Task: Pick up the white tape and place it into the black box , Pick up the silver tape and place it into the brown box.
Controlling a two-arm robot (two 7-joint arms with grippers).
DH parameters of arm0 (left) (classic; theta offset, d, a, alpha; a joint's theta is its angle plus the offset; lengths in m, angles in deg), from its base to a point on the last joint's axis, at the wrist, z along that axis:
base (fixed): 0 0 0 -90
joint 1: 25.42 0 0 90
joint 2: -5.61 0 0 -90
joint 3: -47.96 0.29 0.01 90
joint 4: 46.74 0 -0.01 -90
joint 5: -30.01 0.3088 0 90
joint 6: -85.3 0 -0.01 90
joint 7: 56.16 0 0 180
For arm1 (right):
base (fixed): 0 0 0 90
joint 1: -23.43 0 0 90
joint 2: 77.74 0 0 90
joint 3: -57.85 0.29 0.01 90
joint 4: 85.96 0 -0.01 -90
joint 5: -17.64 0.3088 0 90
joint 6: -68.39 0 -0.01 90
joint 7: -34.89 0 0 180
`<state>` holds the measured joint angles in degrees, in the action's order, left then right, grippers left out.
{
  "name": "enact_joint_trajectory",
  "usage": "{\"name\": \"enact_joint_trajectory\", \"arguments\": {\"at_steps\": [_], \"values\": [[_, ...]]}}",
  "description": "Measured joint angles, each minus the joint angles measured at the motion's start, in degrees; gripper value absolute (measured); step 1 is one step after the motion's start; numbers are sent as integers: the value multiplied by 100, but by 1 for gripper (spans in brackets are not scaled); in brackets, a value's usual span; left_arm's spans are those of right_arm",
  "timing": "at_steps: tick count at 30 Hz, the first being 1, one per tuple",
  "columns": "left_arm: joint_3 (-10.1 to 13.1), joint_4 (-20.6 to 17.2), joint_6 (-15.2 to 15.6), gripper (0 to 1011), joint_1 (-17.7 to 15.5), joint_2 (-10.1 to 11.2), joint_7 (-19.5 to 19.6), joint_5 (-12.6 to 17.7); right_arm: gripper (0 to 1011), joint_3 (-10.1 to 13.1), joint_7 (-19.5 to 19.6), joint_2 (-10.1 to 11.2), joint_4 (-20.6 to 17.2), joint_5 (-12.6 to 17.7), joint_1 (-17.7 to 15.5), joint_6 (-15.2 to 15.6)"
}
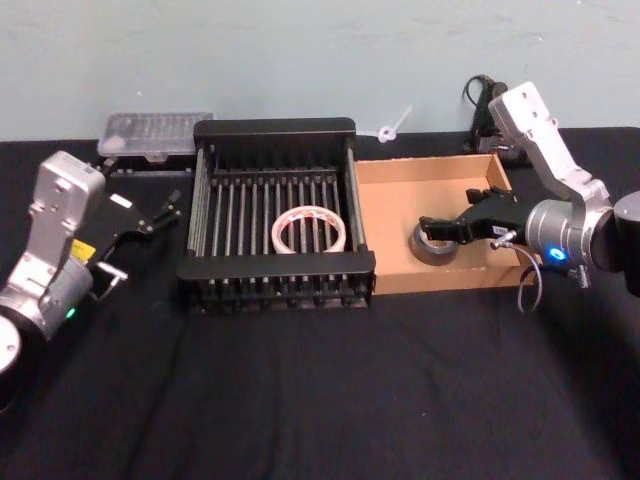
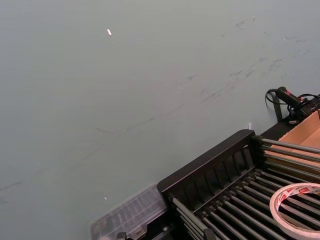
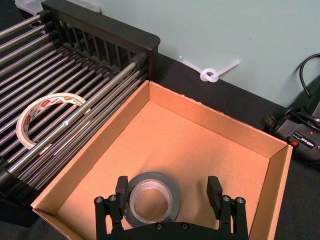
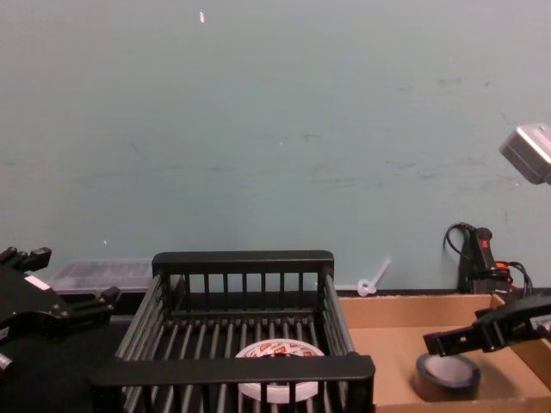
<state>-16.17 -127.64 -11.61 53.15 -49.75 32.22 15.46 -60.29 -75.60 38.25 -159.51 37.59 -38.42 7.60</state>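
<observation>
The white tape (image 1: 310,230) lies flat on the slatted bottom of the black box (image 1: 275,127), and it also appears in the left wrist view (image 2: 295,207) and chest view (image 4: 280,351). The silver tape (image 1: 437,245) rests on the floor of the brown box (image 1: 420,190) near its front wall. My right gripper (image 3: 167,189) is open over the box, its fingers (image 3: 121,187) straddling the silver tape (image 3: 150,197) without closing on it. My left gripper (image 1: 150,215) stands open to the left of the black box, holding nothing.
A clear plastic container (image 1: 155,132) sits behind the black box's left corner. A white cable tie (image 1: 392,127) lies behind the brown box. A black device with a cable (image 3: 300,135) sits behind the brown box's right corner. Black cloth covers the table in front.
</observation>
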Motion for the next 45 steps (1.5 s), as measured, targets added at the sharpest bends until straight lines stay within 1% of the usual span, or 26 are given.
{"name": "enact_joint_trajectory", "arguments": {"at_steps": [16, 18, 19, 20, 22, 23, 26, 27, 30, 33, 37, 45], "values": [[0, 0, 0, 1001, 0, 0, 0, 0, 1002, 5, 7, -2, -1, -1, -2, 0], [0, 0, 0, 1001, 0, 0, 0, 0, 1002, 110, 225, -51, -85, -51, -91, -66], [0, 0, 0, 1001, 0, 0, 0, 0, 1002, 147, 303, -67, -120, -81, -130, -116], [0, 0, 0, 1001, 0, 0, 0, 0, 1002, 218, 559, -103, -211, -185, -237, -297], [0, 0, 0, 1001, 0, 0, 0, 0, 1002, 281, 819, -139, -307, -322, -357, -526], [0, 0, 0, 1001, 0, 0, 0, 0, 1002, 347, 1060, -175, -375, -445, -464, -771], [0, -1, 0, 1001, 0, 0, 0, 0, 1002, 441, 1379, -229, -437, -607, -605, -1122], [0, 0, 0, 1001, 0, 0, 0, 0, 1002, 503, 1556, -268, -455, -692, -681, -1309], [0, 0, 0, 1001, 0, 0, 0, 0, 1002, 616, 1838, -339, -453, -826, -791, -1570], [0, 0, 0, 1001, 0, 0, 0, 0, 1002, 697, 2007, -395, -387, -916, -858, -1740], [0, 0, 0, 1002, 0, 0, 0, 0, 1003, 784, 2103, -452, -259, -989, -920, -1876], [0, 0, 0, 1001, 0, 0, 0, 0, 1002, 891, 2122, -547, -37, -1060, -979, -1963]]}}
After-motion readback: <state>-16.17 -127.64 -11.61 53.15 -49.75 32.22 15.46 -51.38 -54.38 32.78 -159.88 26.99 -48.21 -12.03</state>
